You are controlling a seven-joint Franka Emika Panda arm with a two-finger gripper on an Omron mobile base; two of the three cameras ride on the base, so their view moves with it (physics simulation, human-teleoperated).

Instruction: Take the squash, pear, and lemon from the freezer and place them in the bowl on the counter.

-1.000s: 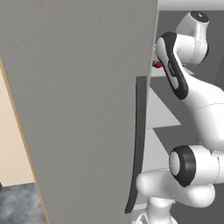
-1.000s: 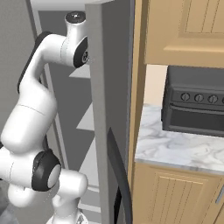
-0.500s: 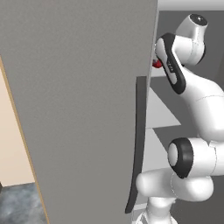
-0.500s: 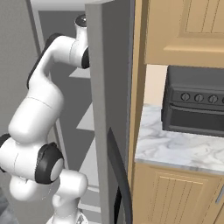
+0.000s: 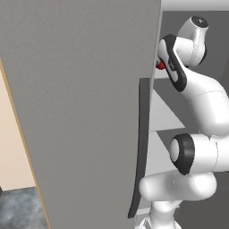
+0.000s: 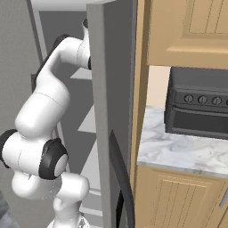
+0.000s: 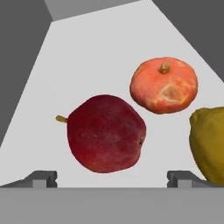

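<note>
I'm on step 1: reaching into the tall grey freezer [image 6: 107, 89] for fruit. My gripper [image 7: 112, 176] is spread wide, holding nothing, right by the round dark-red pear [image 7: 105, 134] on the pale shelf [image 7: 78, 65]. Next I think I go fwd a bit & squeeze it. The flat orange squash [image 7: 164, 85] sits behind, the yellow lemon [image 7: 210, 144] beside it, v. close, could get bumped. The white marble counter [image 6: 178, 151] w/ a dark toaster oven [image 6: 198, 107] is past the door.

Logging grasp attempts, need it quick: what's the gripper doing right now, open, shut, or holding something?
Gripper: open, holding nothing; its fingers stand wide apart just short of the dark red pear on the freezer shelf.
</note>
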